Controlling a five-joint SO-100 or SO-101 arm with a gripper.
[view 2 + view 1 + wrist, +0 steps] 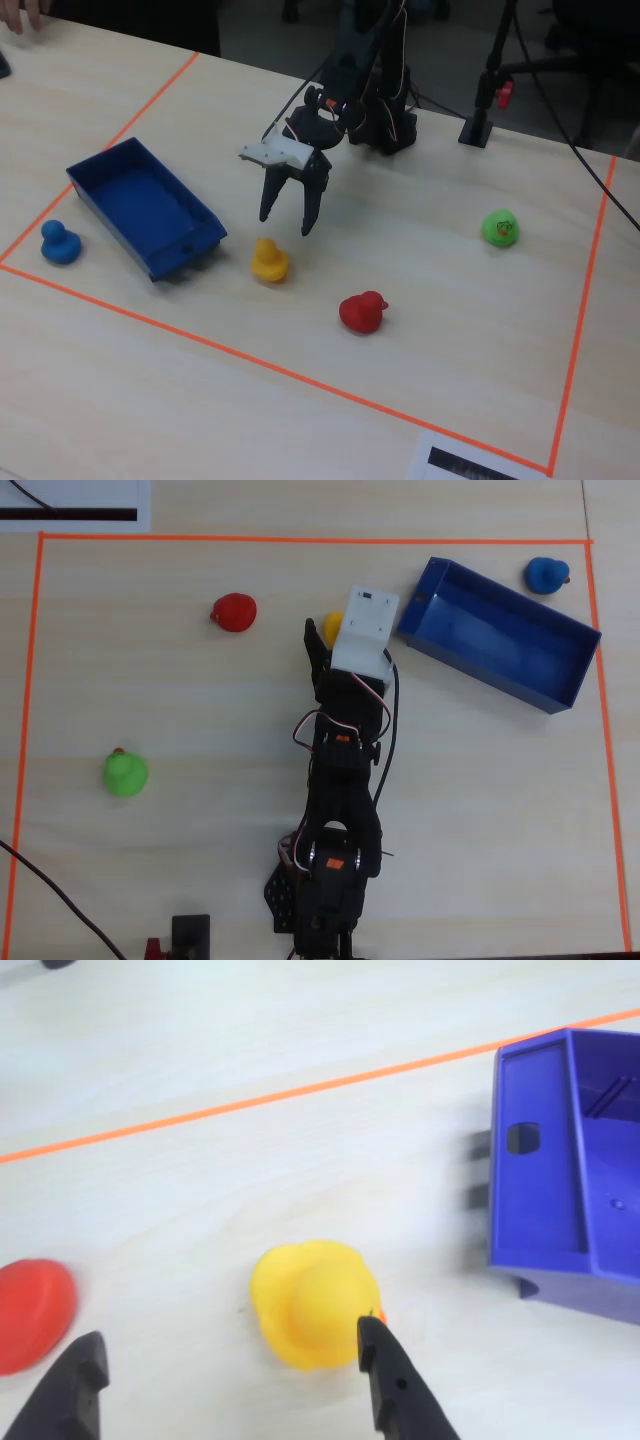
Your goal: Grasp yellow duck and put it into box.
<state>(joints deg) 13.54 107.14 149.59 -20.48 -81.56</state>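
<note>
The yellow duck (315,1300) sits on the table, just left of the blue box (570,1170) in the wrist view. My gripper (230,1338) is open with nothing held. The duck lies close to the right finger (385,1370), its orange beak just behind that tip, and well clear of the left finger. In the fixed view the gripper (285,225) hangs a little above and behind the duck (269,260), with the box (185,250) to the duck's left. From overhead the duck (331,622) is half hidden under the white wrist mount, beside the box (575,670).
A red duck (362,312), a green duck (500,228) and a blue duck (58,243) stand apart on the table; the blue one is beyond the box. Orange tape (300,539) frames the work area. The arm's base (325,900) is at the near edge in the overhead view.
</note>
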